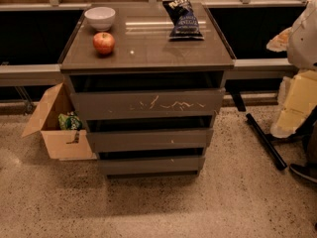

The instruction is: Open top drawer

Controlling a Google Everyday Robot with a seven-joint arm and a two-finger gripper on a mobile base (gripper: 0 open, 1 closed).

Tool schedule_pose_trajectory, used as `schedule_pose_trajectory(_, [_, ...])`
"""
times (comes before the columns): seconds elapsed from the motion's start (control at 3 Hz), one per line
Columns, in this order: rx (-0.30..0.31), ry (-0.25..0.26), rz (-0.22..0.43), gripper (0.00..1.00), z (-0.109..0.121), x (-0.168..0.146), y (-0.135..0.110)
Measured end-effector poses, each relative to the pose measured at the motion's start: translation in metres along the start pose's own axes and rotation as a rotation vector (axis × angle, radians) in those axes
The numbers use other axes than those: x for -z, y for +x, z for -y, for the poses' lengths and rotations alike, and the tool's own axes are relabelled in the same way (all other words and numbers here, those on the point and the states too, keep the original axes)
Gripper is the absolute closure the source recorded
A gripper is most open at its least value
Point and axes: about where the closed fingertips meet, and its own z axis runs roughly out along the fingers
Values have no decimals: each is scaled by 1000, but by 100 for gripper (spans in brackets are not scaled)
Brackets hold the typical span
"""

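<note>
The top drawer [147, 103] is the widest grey-brown handleless front of the cabinet, with pale squiggly scratches across its middle. A dark gap runs between it and the cabinet top [148, 48]. Two narrower drawer fronts [149, 139] sit below it. My gripper shows in the camera view. White parts of my arm [300, 83] and its pale yellow fingers show at the right edge, to the right of the cabinet and apart from the drawer.
On the cabinet top stand a white bowl [100, 18], a red apple [104, 42] and a dark chip bag [182, 18]. An open cardboard box [55, 125] sits on the floor at the cabinet's left. A black bar [263, 139] lies on the floor at the right.
</note>
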Motion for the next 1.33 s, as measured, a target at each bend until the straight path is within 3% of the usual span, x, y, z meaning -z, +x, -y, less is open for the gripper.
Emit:
schedule_pose_trajectory(0.33, [0,0,0,0,0,0,0])
schedule_pose_trajectory(0.67, [58,-27,43,0,-7,-28,-13])
schedule_pose_trajectory(1.33, [201,-155,272,0,-30,-144,-58])
